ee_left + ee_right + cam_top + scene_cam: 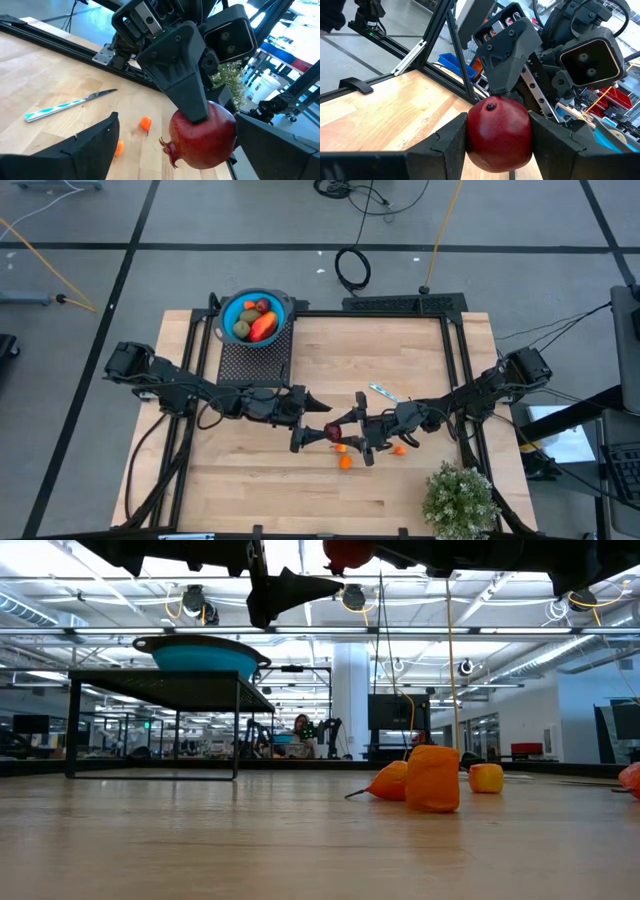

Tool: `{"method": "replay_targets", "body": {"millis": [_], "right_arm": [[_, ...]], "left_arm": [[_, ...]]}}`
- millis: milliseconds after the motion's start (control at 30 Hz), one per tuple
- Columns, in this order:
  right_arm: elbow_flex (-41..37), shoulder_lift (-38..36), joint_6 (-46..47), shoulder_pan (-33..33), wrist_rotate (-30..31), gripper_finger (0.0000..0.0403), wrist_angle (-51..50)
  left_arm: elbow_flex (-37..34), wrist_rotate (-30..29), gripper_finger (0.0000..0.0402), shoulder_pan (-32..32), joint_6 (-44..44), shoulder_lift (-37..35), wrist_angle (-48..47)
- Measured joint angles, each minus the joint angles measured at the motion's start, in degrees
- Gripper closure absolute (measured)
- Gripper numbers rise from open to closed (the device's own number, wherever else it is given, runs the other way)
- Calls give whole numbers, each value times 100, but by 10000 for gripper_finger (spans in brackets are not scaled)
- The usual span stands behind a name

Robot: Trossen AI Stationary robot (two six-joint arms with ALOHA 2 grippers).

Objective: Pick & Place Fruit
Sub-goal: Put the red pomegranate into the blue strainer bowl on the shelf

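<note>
Both arms meet mid-table, up off the wood. The right gripper is clamped on a glossy dark red pomegranate, one finger each side. The left gripper faces it with jaws spread wide around the fruit, not squeezing. Below them sit small waxy orange fruits on the pale butcher-block table, plus a thin silvery-blue knife. Further back, a blue bowl on a black mesh stand holds more fruit; from table height its contents are hidden by the rim.

No readable text or labels
</note>
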Motion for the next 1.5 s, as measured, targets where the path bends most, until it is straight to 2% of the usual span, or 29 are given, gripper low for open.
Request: {"method": "replay_targets", "body": {"millis": [167,500,800,1500], "right_arm": [[0,0,0,0,10,218,-4],[0,-2,11,-1,-9,218,13],[-2,-17,34,-91,-17,218,-7],[0,-15,198,-90,4,218,-17]], "left_arm": [[0,2,26,0,13,-2,3],[0,0,5,0,55,5,10],[-9,146,4,-2,-21,534,726],[-2,103,4,46,122,555,1022]]}}
